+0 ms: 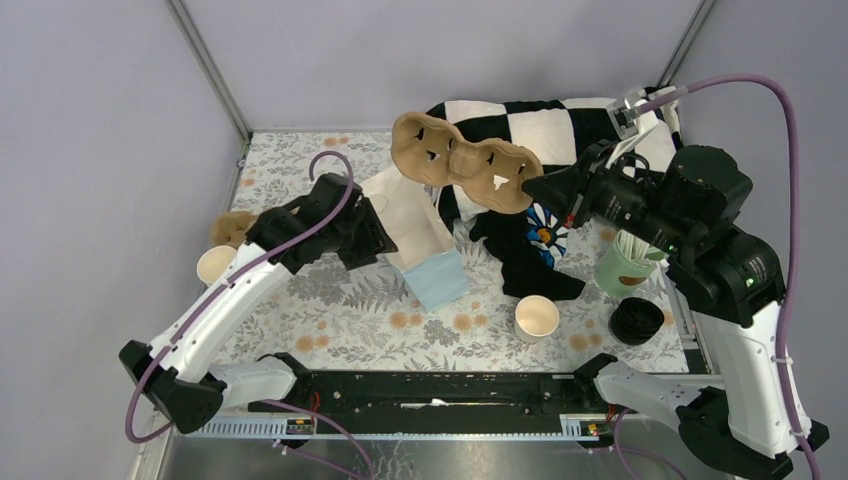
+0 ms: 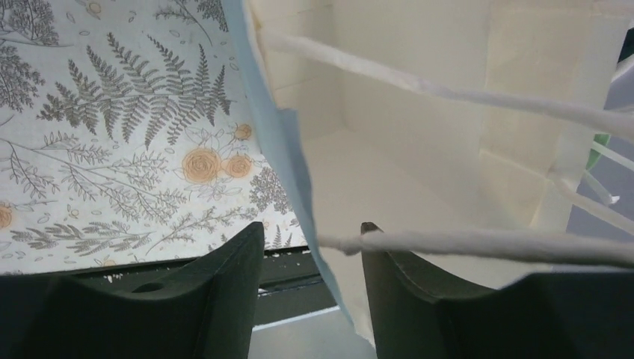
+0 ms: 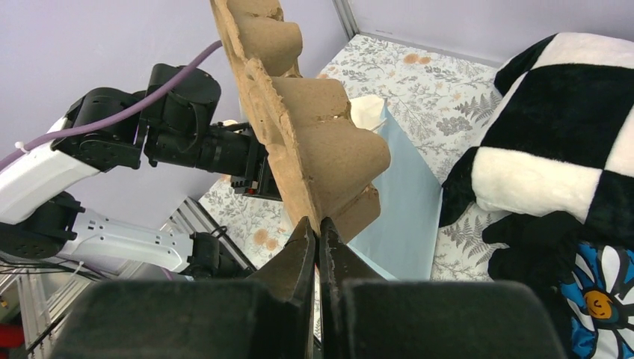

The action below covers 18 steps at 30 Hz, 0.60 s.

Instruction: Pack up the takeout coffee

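Top view: lidless cream paper cup (image 1: 537, 318) upright on tabletop (image 1: 330, 300), front centre, well apart from both arms; right fingers (image 1: 530, 188) hold pulp cup carrier (image 1: 465, 162) aloft; left fingers (image 1: 378, 238) at paper bag (image 1: 425, 240); left wrist: fingers spread, bag wall between them; right wrist: fingers pinching carrier's edge.
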Each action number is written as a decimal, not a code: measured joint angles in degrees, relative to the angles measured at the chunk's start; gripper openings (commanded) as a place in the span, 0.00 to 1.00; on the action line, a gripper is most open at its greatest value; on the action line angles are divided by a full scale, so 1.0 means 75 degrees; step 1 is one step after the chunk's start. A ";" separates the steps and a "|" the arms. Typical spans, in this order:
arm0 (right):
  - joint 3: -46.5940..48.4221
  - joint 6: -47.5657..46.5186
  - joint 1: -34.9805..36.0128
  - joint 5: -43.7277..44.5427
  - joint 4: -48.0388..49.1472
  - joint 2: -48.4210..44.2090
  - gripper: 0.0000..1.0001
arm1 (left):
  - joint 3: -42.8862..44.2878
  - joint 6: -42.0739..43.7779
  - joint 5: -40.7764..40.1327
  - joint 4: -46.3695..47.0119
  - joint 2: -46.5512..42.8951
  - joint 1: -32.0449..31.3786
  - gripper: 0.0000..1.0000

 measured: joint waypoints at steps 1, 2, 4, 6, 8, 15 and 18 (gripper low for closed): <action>0.0000 -0.0012 0.0000 0.0023 -0.0003 -0.0032 0.00 | 0.0067 -0.0012 -0.0099 0.0000 0.0096 -0.0076 0.40; 0.0000 -0.0029 0.0000 0.0035 -0.0009 -0.0050 0.00 | 0.0172 0.0020 -0.0233 -0.0020 0.0207 -0.0152 0.35; 0.0000 -0.0128 0.0000 0.0047 -0.0073 -0.0058 0.00 | 0.0414 0.0128 -0.0548 -0.0102 0.0405 -0.0268 0.24; 0.0006 -0.0268 0.0000 0.0047 -0.0256 -0.0038 0.00 | 0.0694 0.0376 -0.0997 -0.0271 0.0554 -0.0300 0.14; 0.0061 -0.0420 0.0000 0.0041 -0.0493 0.0050 0.00 | 0.0962 0.0734 -0.1422 -0.0391 0.0627 -0.0297 0.03; 0.0367 -0.0950 0.0000 -0.0364 -0.1274 0.0603 0.00 | 0.1539 0.2463 -0.2101 -0.0516 0.0694 -0.0291 0.00; 0.0411 -0.1125 0.0000 -0.0644 -0.1545 0.0857 0.00 | 0.1545 0.3518 -0.2037 -0.0423 0.0685 -0.0291 0.00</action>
